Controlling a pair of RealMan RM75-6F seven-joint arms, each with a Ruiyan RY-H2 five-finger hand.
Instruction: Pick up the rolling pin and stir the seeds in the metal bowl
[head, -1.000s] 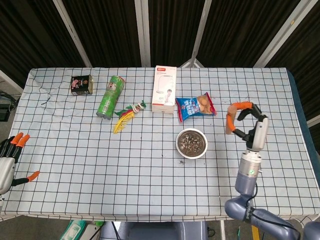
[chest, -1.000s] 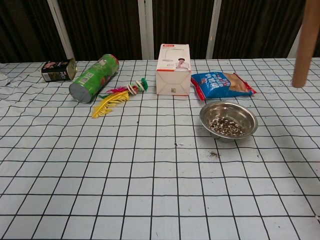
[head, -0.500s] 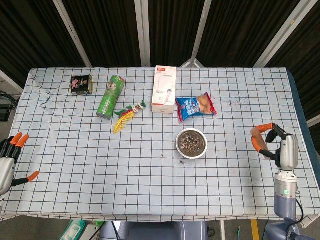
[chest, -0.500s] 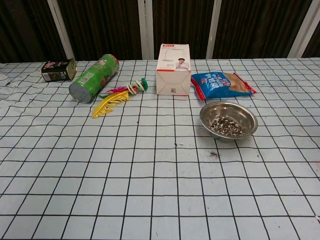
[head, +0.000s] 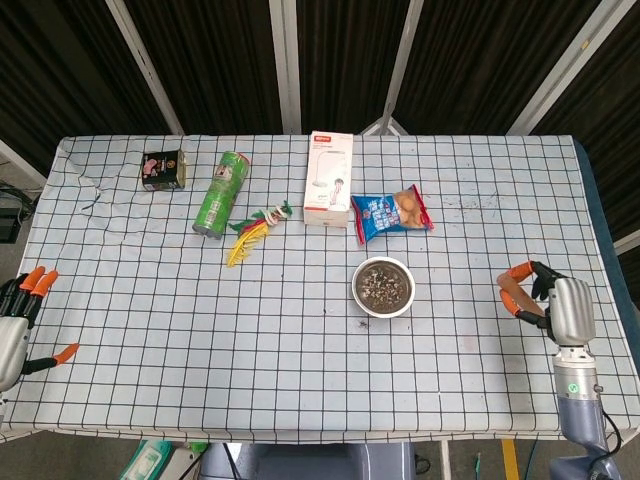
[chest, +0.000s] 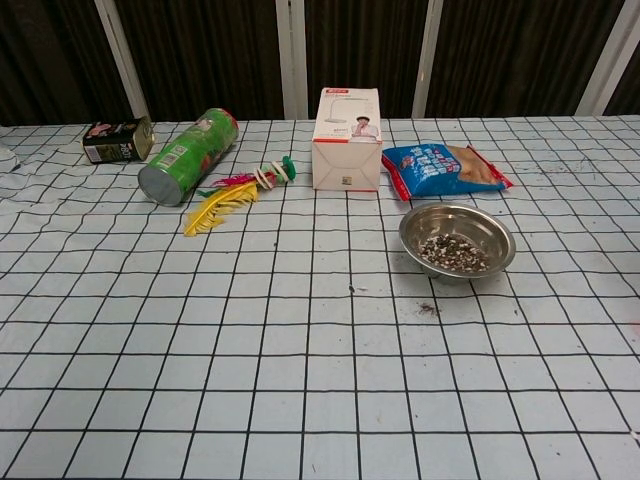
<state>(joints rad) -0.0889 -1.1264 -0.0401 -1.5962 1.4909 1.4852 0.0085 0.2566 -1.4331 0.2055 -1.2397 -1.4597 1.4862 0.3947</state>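
Pulling back right of the metal bowl (head: 382, 286), the right hand (head: 553, 303) keeps its fingers curled on the rolling pin (head: 513, 285), so stirring looks interrupted or over.

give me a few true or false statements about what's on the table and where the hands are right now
1. The metal bowl holds seeds. True.
2. The green can stands upright. False: it lies on its side.
3. The right hand is over the bowl. False: it is near the table's right edge, well clear of the bowl.
4. The snack bag lies behind the bowl in the chest view. True.
5. The white box lies flat. True.
6. The left hand is by the table's left edge. True.
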